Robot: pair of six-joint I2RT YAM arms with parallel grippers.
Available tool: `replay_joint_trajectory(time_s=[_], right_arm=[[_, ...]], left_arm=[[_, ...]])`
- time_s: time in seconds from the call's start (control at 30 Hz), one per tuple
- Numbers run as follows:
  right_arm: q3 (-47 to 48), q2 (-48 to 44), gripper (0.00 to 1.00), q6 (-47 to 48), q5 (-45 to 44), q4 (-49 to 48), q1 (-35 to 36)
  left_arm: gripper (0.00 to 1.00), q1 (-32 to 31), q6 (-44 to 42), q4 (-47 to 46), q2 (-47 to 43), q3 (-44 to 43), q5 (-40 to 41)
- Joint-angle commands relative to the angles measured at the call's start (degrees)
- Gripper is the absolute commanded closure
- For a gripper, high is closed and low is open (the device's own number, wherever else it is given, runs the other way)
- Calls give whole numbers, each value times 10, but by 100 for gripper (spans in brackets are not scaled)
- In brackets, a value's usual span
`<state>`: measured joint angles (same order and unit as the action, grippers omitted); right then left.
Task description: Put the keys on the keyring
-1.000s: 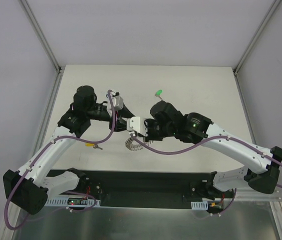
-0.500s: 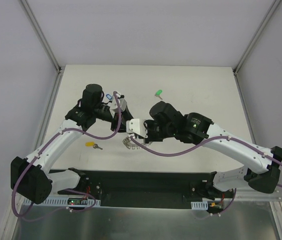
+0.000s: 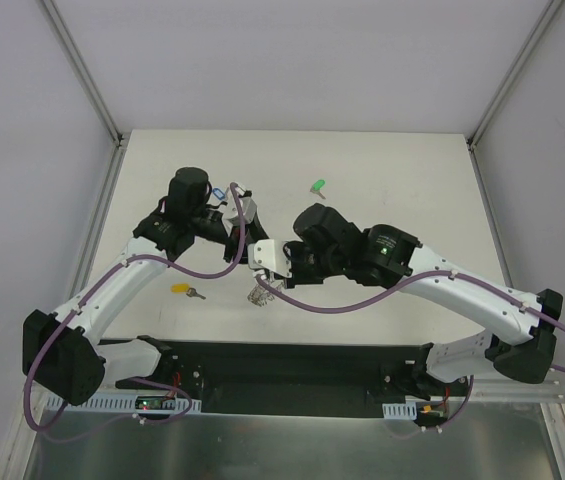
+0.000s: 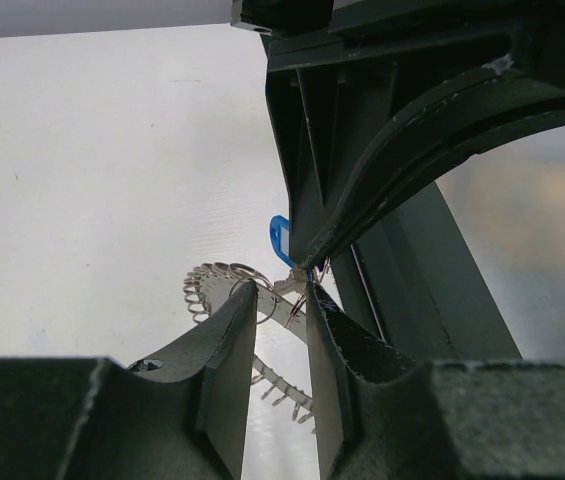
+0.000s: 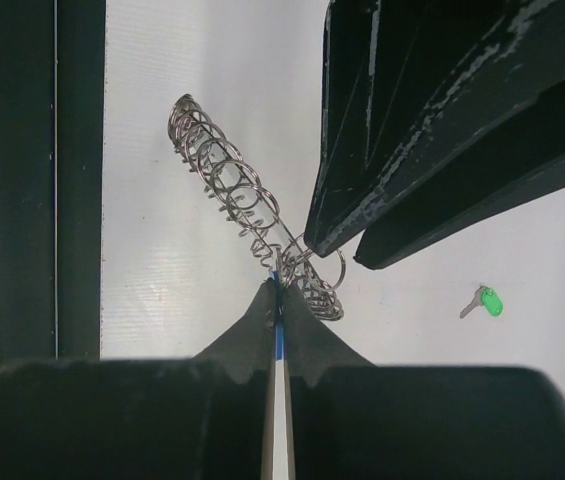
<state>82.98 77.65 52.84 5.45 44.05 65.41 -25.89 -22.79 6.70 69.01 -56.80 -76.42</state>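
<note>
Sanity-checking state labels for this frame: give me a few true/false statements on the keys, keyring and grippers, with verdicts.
1. The right gripper is shut on the blue key. True.
2. The green key is threaded on the keyring. False: it lies alone on the table, well apart from the ring.
3. The yellow key lies on the table, off the keyring. True.
4. The left gripper hovers far from the keyring. False: its fingertips are right at the ring's loops.

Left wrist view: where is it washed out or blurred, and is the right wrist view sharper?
Left wrist: white table glares, dark left-gripper fingers soft, silver wire-looped keyring fairly crisp. Right wrist: keyring loops sharp, small green-headed key clear.
</note>
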Motion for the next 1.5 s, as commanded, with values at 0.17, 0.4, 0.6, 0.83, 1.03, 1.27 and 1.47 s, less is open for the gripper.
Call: replay_joint_trajectory(time_s=[0.17,0.4,0.6,0.83,1.03,1.27,1.47], right_arm=[[34,0,99,9,-8,-10,5],[38,2,99,9,-10,-10,6],[38,1,99,9,-11,-9,6],[39,2,99,9,-13,-12,7],[43,3,99,9,-11,-11,7],[42,4,99,9,-14,-11,6],[32,-2,99,6,-34,-12,6]], left_arm=[[75,-7,-14,2,-5,-7,-51],[80,-7,-12,8,-6,-3,-50],[80,-7,-12,15,-6,1,-50],[78,-9,-16,20,-9,5,-47],[78,-12,-21,24,-5,2,-33],[97,-12,-29,36,-5,0,-22],[100,-11,-25,45,-20,-10,13]])
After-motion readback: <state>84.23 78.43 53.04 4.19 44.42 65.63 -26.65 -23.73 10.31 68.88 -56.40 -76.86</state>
